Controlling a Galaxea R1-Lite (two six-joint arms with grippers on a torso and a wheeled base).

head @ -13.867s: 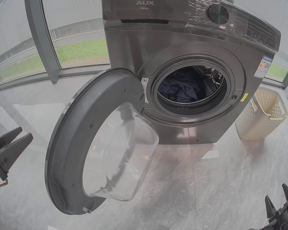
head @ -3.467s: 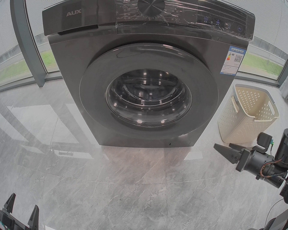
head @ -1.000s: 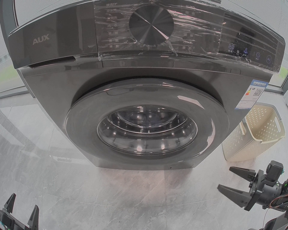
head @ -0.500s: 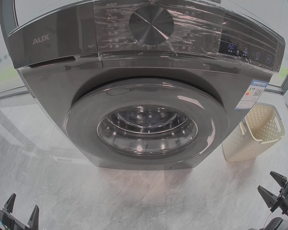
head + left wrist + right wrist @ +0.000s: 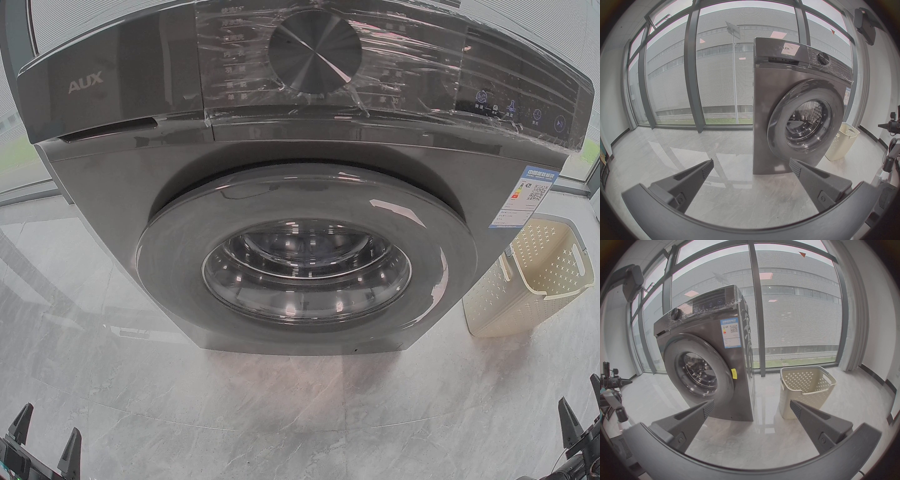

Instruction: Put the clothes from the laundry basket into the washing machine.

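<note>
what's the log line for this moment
washer door: shut | basket: looks empty, on floor | left gripper: open, empty | right gripper: open, empty

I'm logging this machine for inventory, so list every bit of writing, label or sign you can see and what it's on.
Brand wordmark: pale letters, top left of the washing machine; not quoted here.
Energy label: front, upper right corner; print too small to read.
Yellow sticker: front's right edge; unreadable.
Control panel: lit icons and tiny captions; too small to read.
Laundry basket: no print seen.
</note>
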